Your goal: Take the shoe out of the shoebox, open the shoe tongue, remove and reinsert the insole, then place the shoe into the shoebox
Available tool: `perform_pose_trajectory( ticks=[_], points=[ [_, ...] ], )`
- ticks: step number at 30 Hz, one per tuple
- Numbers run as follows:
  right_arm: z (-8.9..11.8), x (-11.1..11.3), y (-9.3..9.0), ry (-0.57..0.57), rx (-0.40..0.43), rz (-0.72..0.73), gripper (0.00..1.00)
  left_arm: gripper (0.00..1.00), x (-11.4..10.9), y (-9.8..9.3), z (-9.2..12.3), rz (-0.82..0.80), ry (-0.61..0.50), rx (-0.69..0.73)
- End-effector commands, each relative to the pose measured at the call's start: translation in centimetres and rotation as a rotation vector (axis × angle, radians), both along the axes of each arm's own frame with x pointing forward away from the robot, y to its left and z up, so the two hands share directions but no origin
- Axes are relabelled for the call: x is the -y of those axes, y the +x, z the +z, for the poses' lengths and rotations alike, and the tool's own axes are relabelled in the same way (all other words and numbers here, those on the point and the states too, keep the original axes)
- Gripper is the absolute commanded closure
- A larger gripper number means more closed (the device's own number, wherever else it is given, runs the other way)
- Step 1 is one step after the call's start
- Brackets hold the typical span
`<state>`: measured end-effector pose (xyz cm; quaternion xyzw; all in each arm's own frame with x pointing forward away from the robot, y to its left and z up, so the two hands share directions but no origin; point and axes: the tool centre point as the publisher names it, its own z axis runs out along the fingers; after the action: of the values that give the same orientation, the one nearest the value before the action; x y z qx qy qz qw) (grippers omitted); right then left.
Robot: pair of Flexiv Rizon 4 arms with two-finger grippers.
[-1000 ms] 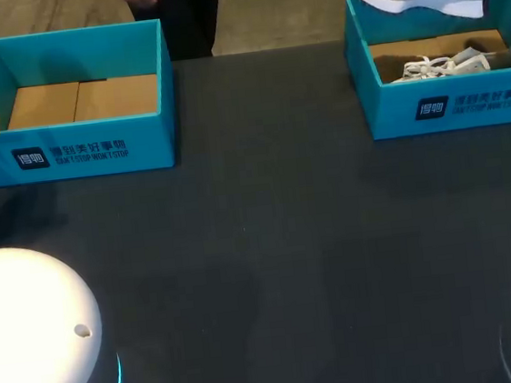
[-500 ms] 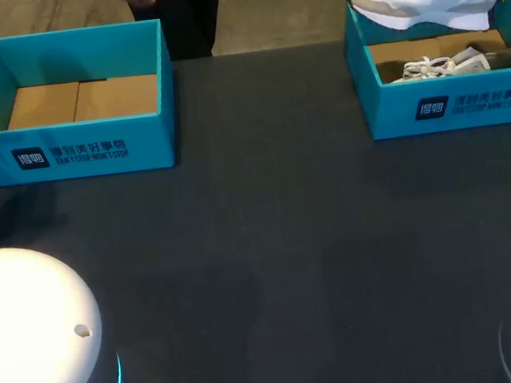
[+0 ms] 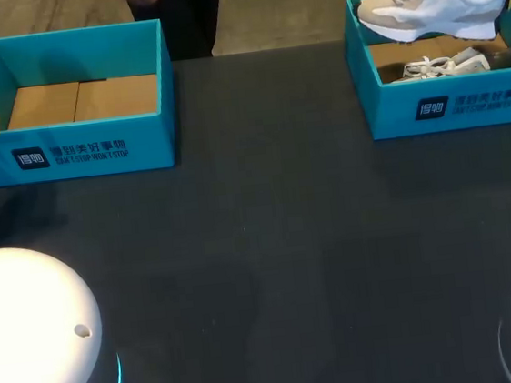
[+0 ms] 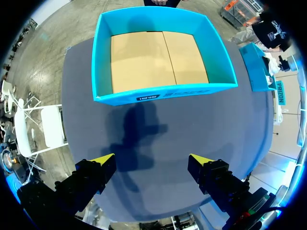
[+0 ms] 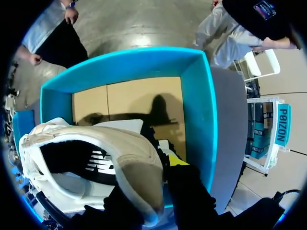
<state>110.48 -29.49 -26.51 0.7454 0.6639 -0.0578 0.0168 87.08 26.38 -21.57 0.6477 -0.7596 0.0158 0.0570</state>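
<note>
right gripper clamping shoe above shoebox rim; left gripper wide, beside other box

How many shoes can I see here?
2. One white and beige sneaker hangs above the right-hand teal cardboard shoebox; a second white sneaker lies inside it. Others could be hidden beneath.

So the left gripper is hanging over the dark table with its yellow fingertips spread wide apart, nothing between them. Its shadow falls on the table just ahead. Past that sits a blue box with a brown cardboard bottom. A second blue box stands well apart from it, near the table's far edge.
</note>
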Motion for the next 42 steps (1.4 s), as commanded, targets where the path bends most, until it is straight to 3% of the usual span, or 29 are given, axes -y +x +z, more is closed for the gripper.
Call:
perform_pose_trajectory(
  ticks=[1, 17, 31, 42],
  points=[
    [-0.6, 0.5, 0.8, 0.009, -0.011, -0.001, 1.0, 0.0, 0.0, -0.1, 0.0, 0.001, 0.002, 0.001],
    [-0.9, 1.6, 3.9, -0.015, 0.008, 0.012, 1.0, 0.0, 0.0, -0.1, 0.0, 0.001, 0.002, 0.001],
    [-1.0, 1.9, 3.7, -0.001, 0.017, -0.004, 1.0, 0.0, 0.0, -0.1, 0.0, 0.001, 0.002, 0.001],
    [-1.7, 3.3, 4.4, -0.01, 0.023, -0.017, 1.0, 0.0, 0.0, -0.1, 0.0, 0.001, 0.002, 0.001]
  ],
)
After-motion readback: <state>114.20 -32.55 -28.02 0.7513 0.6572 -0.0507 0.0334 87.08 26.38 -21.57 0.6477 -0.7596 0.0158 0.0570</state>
